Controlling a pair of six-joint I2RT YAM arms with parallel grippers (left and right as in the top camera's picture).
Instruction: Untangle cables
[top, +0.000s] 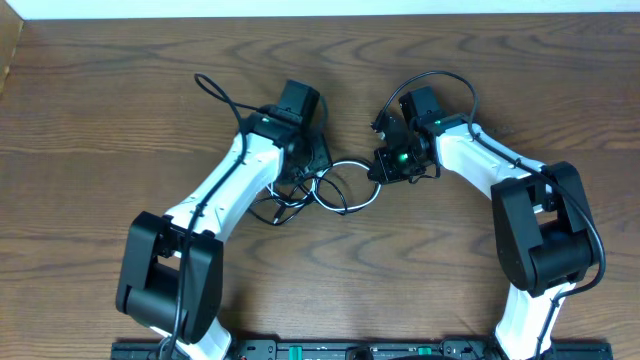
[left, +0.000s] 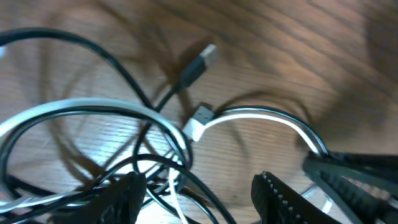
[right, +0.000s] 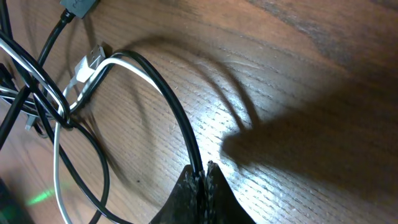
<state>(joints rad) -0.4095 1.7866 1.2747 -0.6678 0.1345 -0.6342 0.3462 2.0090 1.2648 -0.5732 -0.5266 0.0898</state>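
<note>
1. Right gripper: the jaws are closed. They pinch a black cable at the end of its long arc, and the white cable appears to enter the same pinch alongside it.
2. Left gripper: the jaws stand apart and straddle the tangle. Black and white strands pass between the fingers. The left wrist view is blurred, so whether either finger touches a strand cannot be told.
3. Cables: seen from overhead, they lie as one knotted cluster between the two grippers. Most loops are bunched under and beside the left gripper, and a rounded loop reaches across to the right gripper.
4. White plug: this is the end of the white cable. It lies flat just beside the crossing strands, and its cord runs back into the tangle.
5. Black plug: it lies near the white plug and apart from it, with its cord running down into the tangle.
6. Table: the dark wood-grain surface carries the whole cluster.
</note>
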